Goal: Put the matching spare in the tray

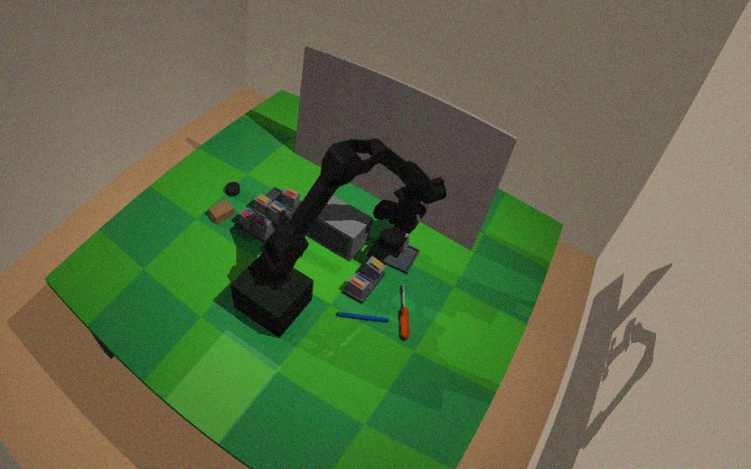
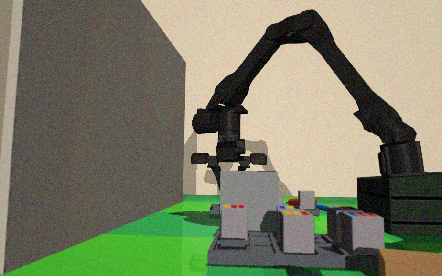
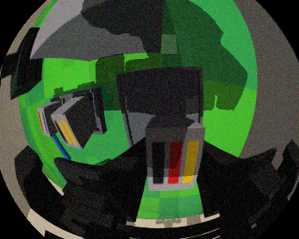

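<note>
Clamping a spare block (image 3: 174, 161) between its fingers, the gripper (image 3: 173, 204) hangs low over the tray (image 1: 404, 259), jaws pinched on the block's sides. From the wrist view the spare sits dead centre in the grasp, its label face toward the camera with three stripes: black, red, yellow. Right beyond it lies the dark flat floor of the tray (image 3: 159, 93), so the block is directly above that tray; whether its base touches the tray floor cannot be told.

From the top view the gripper (image 1: 394, 239) is down at the tray's near-left part, just behind the small rack (image 1: 364, 278) that carries two other striped spares. The big grey mounted unit (image 1: 343, 227) stands just to the left of the gripper, and the grey backboard (image 1: 401, 134) rises behind.

In the exterior view the gripper (image 2: 228, 169) dips behind the mounted unit (image 2: 249, 195), fingertips and the held spare hidden by it. Up front, the larger rack (image 2: 277, 251) holds several more spares. On the green mat (image 1: 192, 256), a screwdriver (image 1: 403, 317) and a blue pen (image 1: 362, 317) lie well apart from the tray.
</note>
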You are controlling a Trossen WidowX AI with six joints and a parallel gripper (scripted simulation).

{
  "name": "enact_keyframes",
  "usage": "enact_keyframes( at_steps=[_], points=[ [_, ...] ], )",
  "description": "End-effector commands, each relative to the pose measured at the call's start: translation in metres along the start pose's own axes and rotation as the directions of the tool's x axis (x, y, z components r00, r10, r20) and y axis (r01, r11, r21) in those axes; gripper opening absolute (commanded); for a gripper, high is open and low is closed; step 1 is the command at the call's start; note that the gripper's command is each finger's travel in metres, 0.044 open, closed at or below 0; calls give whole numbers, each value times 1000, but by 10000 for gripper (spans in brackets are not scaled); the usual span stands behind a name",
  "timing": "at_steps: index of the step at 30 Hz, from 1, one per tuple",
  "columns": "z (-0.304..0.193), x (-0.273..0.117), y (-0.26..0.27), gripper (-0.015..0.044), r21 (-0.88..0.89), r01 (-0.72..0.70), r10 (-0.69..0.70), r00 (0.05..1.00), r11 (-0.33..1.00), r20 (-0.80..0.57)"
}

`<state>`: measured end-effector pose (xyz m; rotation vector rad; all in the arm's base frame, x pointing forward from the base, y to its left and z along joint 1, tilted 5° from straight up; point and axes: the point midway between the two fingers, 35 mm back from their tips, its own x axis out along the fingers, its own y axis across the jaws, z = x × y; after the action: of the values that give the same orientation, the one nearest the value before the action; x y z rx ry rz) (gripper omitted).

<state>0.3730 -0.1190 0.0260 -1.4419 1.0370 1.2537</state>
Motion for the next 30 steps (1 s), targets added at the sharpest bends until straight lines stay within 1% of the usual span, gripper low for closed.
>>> enact_keyframes(
  at_steps=[1, 18, 30],
  points=[
    [1, 5, 2, 0, 3, -4, 4, 1000, 1000, 4],
    [3, 21, 5, 0, 3, -4, 4, 1000, 1000, 5],
    [2, 18, 4, 315, -1, -1, 1, 1000, 1000, 1]
  ],
)
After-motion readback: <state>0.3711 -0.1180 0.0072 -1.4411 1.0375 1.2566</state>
